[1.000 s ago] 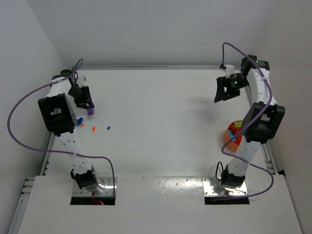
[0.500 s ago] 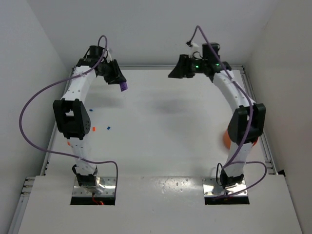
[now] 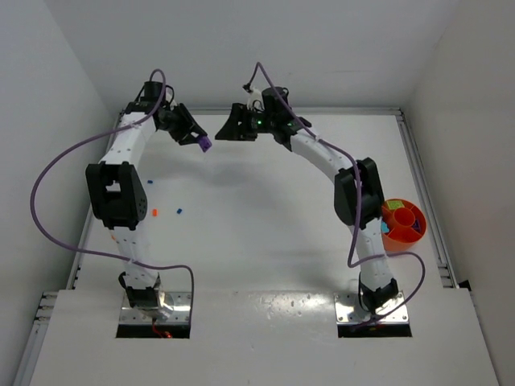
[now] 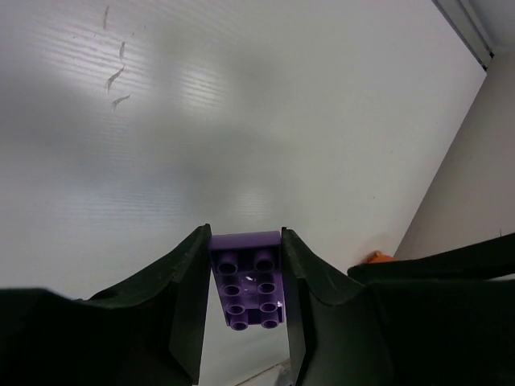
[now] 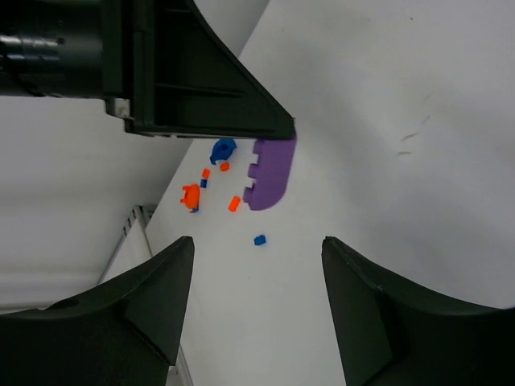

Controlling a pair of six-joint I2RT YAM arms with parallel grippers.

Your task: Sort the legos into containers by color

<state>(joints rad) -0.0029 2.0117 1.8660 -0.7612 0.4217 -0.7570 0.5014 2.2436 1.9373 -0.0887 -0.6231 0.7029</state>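
My left gripper (image 3: 199, 140) is raised high over the far left of the table and shut on a purple lego brick (image 4: 248, 277), which also shows in the top view (image 3: 204, 145) and in the right wrist view (image 5: 269, 173). My right gripper (image 3: 228, 131) is open and empty, raised just right of the purple brick and facing it. On the table below lie small orange (image 3: 154, 212) and blue (image 3: 179, 211) legos; the right wrist view shows several orange (image 5: 191, 195) and blue (image 5: 259, 240) ones. The round orange divided bowl (image 3: 414, 233) sits at the right edge, holding a yellow-green piece (image 3: 396, 206) and teal pieces.
White walls close in at the back and both sides. A metal rail (image 3: 422, 189) runs along the table's right edge beside the bowl. Purple cables (image 3: 48, 193) loop off both arms.
My right arm has swung left across the back of the table towards the left gripper, uncovering the bowl. My left gripper rose from the table with the purple brick, then held nearly still.
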